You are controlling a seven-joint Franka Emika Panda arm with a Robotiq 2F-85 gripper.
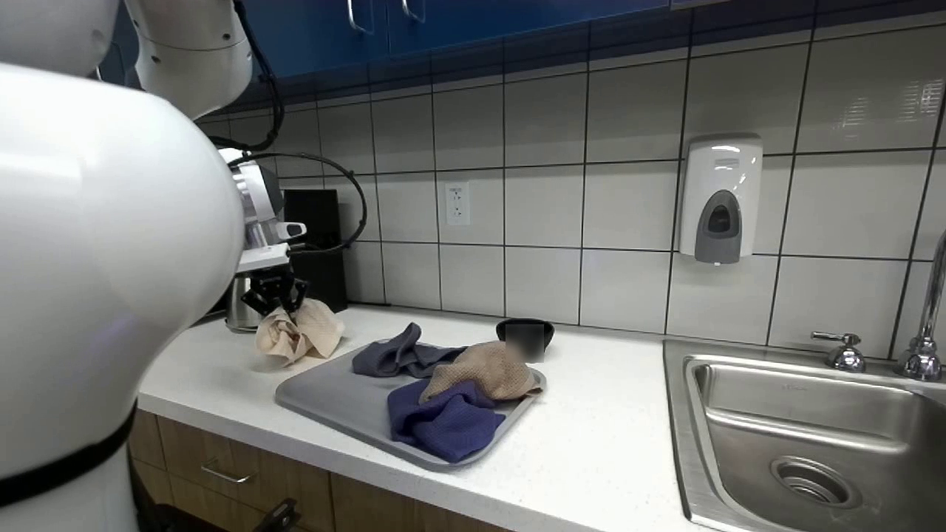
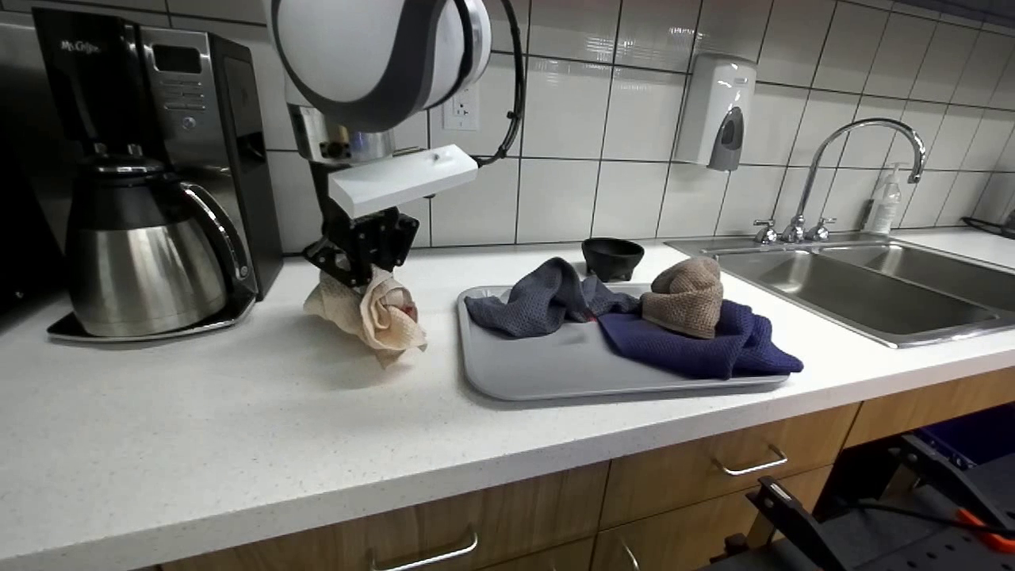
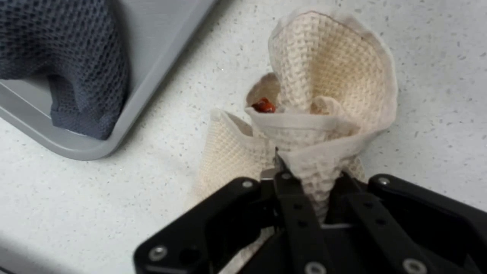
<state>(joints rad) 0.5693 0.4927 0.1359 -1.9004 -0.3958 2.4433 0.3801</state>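
My gripper is shut on a cream waffle-weave cloth, pinching a bunched fold between its fingers. The cloth flares out beyond the fingertips, and a loose part spreads to the side beneath them. Inside one fold shows a small glossy red thing, mostly hidden. In both exterior views the gripper points down with the crumpled cloth below it, just above or touching the counter; I cannot tell which. A grey tray lies beside the cloth, holding a dark grey cloth, a purple cloth and a brown cloth.
A coffee maker with a steel carafe stands close to the gripper. Behind the tray sits a black bowl. A steel sink is set into the white counter, and a soap dispenser hangs on the tiled wall.
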